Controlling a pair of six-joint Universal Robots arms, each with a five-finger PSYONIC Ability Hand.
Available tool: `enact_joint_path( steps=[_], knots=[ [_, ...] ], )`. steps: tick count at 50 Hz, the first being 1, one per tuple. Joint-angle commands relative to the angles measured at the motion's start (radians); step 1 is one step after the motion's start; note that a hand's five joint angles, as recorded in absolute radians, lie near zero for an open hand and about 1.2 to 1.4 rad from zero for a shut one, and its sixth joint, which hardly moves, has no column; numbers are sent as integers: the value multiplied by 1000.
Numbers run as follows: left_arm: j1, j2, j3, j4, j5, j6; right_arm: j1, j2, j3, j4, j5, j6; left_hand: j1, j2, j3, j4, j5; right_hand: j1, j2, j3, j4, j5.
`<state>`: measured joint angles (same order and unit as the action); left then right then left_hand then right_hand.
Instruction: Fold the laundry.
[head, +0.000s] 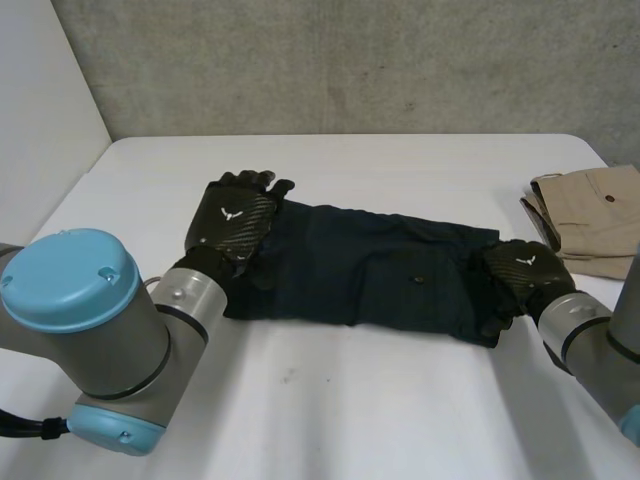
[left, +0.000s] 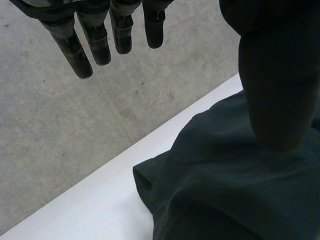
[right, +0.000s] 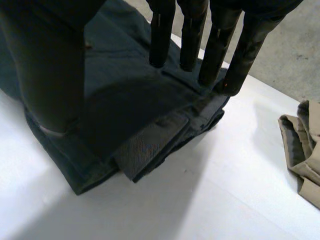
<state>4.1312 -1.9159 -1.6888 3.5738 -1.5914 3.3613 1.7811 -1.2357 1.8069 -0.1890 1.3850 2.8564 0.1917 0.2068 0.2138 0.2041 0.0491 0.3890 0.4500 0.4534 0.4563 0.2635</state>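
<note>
A pair of dark trousers (head: 370, 275) lies folded into a long strip across the middle of the white table (head: 350, 410). My left hand (head: 232, 222) is over the strip's left end. In its wrist view the fingers (left: 95, 40) are straight and spread past the cloth's edge, and the thumb hangs above the dark cloth (left: 235, 190), holding nothing. My right hand (head: 520, 270) is at the strip's right end. Its fingers (right: 215, 45) reach out straight above the layered end of the trousers (right: 130, 100), with the thumb apart from them and no cloth pinched.
A folded beige garment (head: 595, 215) lies at the table's right edge, close beside my right hand, and appears again as the beige garment (right: 305, 145) in the right wrist view. A concrete wall stands behind the table's far edge.
</note>
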Motion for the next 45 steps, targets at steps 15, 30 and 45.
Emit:
enact_joint_path(
  steps=[15,30,45],
  knots=[
    [11,-6,-31,28,-2,1,-5,110,-46,-67,-9,-5,-17,-32,-39,-30,-49,1007,946,943,940,958],
    [14,15,-35,26,-10,0,-216,28,-50,71,-1,-366,-17,-32,-39,-30,-49,1007,946,943,940,958],
    [14,24,-32,23,-13,1,-3,-50,-204,94,28,-463,-17,-32,-39,-30,-49,1007,946,943,940,958]
  ],
)
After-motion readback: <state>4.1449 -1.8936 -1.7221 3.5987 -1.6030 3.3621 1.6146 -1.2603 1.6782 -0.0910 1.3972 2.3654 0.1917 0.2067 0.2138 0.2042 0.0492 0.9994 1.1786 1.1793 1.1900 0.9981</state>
